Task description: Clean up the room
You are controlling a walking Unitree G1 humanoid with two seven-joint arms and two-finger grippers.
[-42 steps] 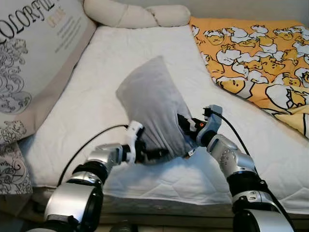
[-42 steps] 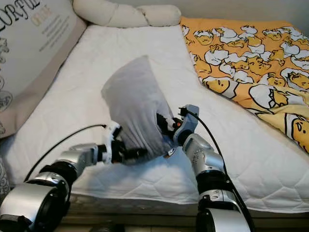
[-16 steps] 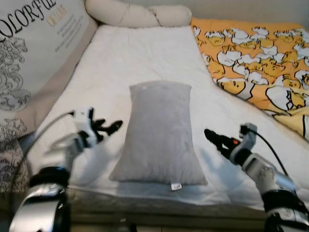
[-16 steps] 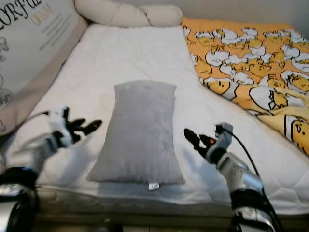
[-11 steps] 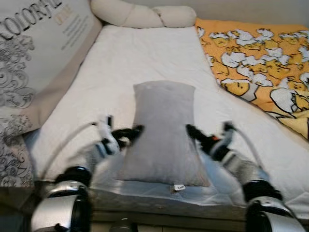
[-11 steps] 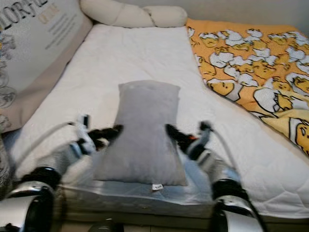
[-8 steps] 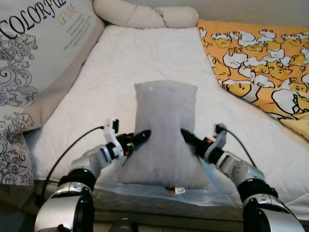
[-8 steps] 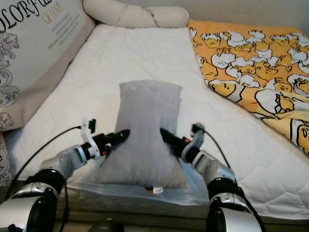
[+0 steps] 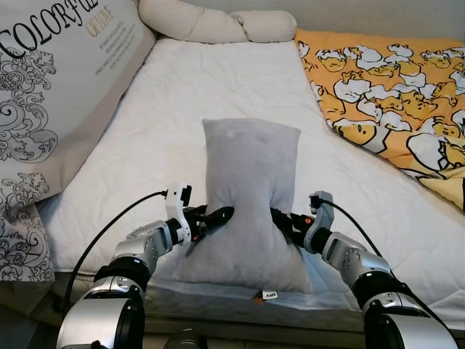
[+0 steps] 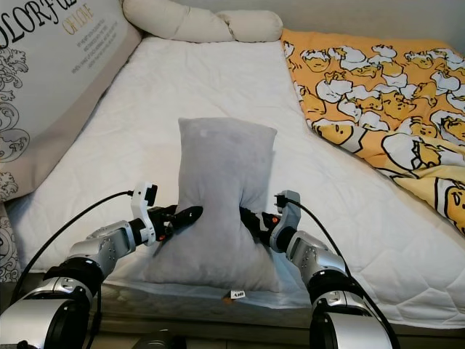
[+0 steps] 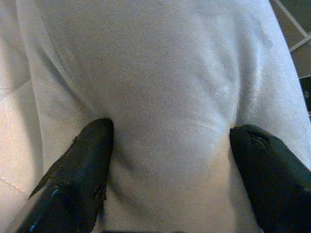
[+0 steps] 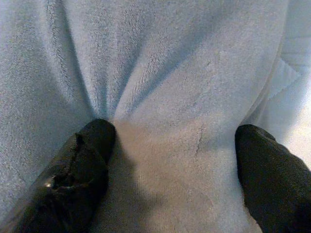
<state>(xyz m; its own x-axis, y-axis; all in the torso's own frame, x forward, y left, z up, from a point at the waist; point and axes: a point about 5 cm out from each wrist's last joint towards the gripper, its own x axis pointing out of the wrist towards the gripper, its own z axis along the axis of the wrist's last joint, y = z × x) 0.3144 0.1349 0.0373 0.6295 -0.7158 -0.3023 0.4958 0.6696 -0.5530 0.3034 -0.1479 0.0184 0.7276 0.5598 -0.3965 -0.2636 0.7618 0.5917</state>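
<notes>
A grey plush pillow (image 9: 251,182) lies lengthwise on the white mattress (image 9: 182,94), close to the bed's front edge. My left gripper (image 9: 218,216) presses into its left side and my right gripper (image 9: 280,217) into its right side, so the pillow is pinched narrow at the waist. In the left wrist view the pillow's fabric (image 11: 165,73) bulges between the spread black fingers (image 11: 77,170) of the left gripper (image 11: 172,133). The right wrist view has the same picture: the right gripper (image 12: 175,133) is open, with its fingers (image 12: 82,170) dug into the pillow (image 12: 170,63).
A big printed cushion (image 9: 51,87) leans along the bed's left side. Cream bolsters (image 9: 218,25) lie at the head. An orange duck-print blanket (image 9: 392,87) covers the right part. The bed's front edge runs just below the pillow.
The pillow, earlier held up between both arms, was lying flat after that with the grippers spread wide. Both grippers have since closed in and squeeze its sides.
</notes>
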